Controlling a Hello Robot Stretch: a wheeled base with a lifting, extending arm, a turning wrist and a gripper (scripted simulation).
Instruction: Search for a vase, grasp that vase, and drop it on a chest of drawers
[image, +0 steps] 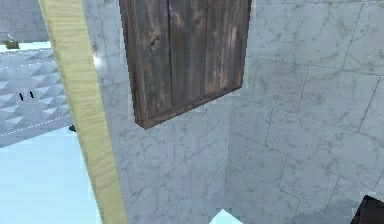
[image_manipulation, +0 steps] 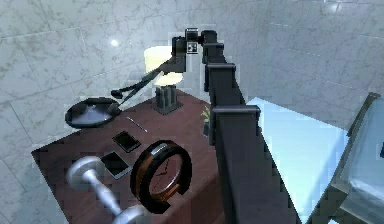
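Arm side view: the dark arm (image_manipulation: 235, 130) runs up from the bottom edge over a dark red-brown worktop (image_manipulation: 62, 152). The fingers (image_manipulation: 178, 55) are at its far end, above the worktop's far corner by the marble wall (image_manipulation: 70, 50). Cannot tell whether the fingers are clenched or released, or whether they hold anything, since things stand right at and behind them.

A table lamp's lit cream shade sits at that far corner, just beside the fingers and above a grey ribbed base (image_manipulation: 165, 97). Cannot tell if the fingers touch it.

Other things on the worktop:
- A dark, shiny round thing is at the finger tips, near the far-left edge. The thin dark fingers slant up from it toward the far corner.
- Two flat dark slabs (image_manipulation: 124, 141) lie mid-worktop.
- A grey dumbbell (image_manipulation: 95, 185) lies at the near-left edge.
- A brown and black ring (image_manipulation: 165, 175) stands upright at the near edge, just left of the arm.

A pale blue flat surface (image_manipulation: 300, 145) lies right of the arm, past the worktop's right edge.

Forward view: a grey marble wall corner with a dark wood plank panel (image: 185, 55) hung on it. A pale wood post (image: 85, 110) stands left of the panel. Beyond the post are a white cabinet (image: 30, 95) with small dark handles and a pale blue floor (image: 40, 180).
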